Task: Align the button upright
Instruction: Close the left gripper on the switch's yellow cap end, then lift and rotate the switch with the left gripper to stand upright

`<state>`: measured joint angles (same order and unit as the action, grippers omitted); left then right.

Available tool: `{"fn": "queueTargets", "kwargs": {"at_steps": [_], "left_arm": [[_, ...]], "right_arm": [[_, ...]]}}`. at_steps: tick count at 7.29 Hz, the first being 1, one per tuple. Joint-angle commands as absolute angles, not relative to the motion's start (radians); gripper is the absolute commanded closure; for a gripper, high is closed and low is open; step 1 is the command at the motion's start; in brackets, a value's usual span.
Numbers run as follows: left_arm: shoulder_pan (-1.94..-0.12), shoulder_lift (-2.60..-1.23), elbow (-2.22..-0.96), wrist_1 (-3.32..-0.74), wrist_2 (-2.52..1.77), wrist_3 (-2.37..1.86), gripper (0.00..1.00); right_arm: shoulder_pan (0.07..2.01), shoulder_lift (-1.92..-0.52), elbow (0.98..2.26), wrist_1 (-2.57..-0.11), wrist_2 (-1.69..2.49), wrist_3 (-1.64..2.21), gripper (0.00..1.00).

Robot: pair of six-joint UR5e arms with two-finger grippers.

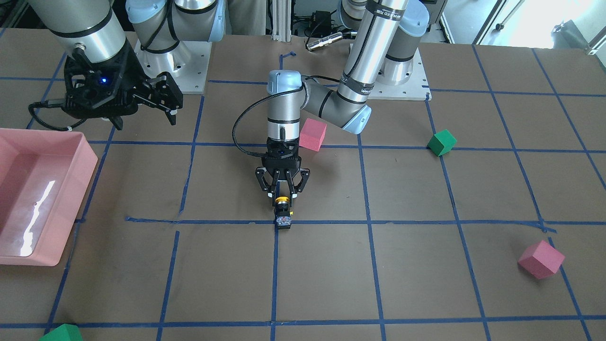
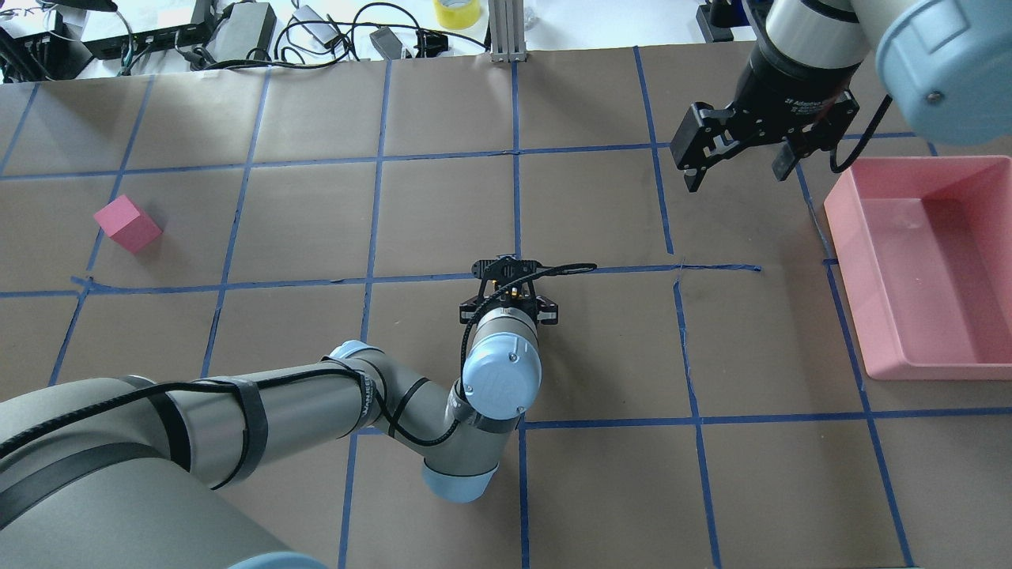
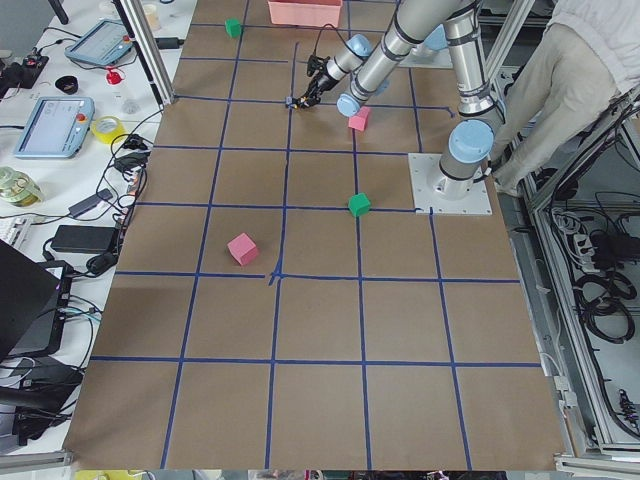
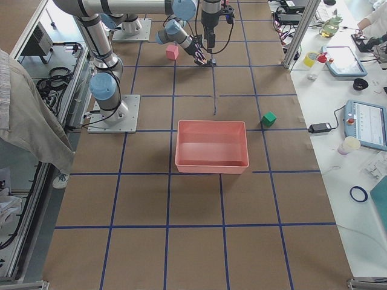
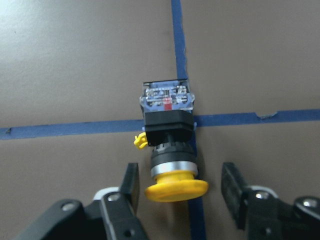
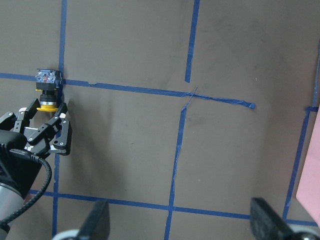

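The button [image 5: 167, 117] lies on its side on the blue tape cross [image 5: 182, 60]. The left gripper [image 5: 180, 179] is closed on the yellow cap [image 5: 176, 189]. It should squeeze softly, then tip the button up slowly so it does not slip. The right gripper [image 2: 739, 178] hangs open, far from the cross.

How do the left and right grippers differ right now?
The left gripper is down at the table; the right gripper hangs raised near the pink bin. The left one's fingers grip the lying button's yellow cap; the right one's have nothing between them. Only the right one is open.
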<state>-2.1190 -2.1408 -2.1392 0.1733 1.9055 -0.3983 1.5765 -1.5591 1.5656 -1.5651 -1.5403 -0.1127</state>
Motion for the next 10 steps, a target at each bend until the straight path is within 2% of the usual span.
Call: {"fn": "queueTargets", "kwargs": {"at_steps": [1, 3, 5, 6, 7, 10], "left_arm": [[-2.077, -2.094, -2.116, 0.155, 1.942, -0.345, 1.00], [-2.016, -1.970, -2.053, -0.167, 1.898, -0.363, 1.00], [-1.935, -1.869, -1.827, -0.770, 1.713, -0.539, 1.00], [-1.886, -1.859, -1.712, -1.018, 1.612, -0.551, 1.00], [-1.852, -1.867, -1.654, -1.148, 1.474, -0.627, 1.00], [-1.798, -1.971, -1.611, -1.164, 1.112, -0.903, 1.00]], "right_arm": [[1.575, -1.559, 1.566, -1.562, -1.539, -0.114, 0.00], [1.574, -1.560, 1.566, -1.560, -1.539, -0.114, 0.00], [1.575, -1.559, 1.566, -1.562, -1.539, -0.115, 0.00], [1.574, -1.559, 1.566, -1.560, -1.539, -0.115, 0.00], [1.574, -1.559, 1.566, -1.560, -1.539, -0.115, 0.00], [1.574, -1.559, 1.566, -1.566, -1.539, -0.117, 0.00]]}}
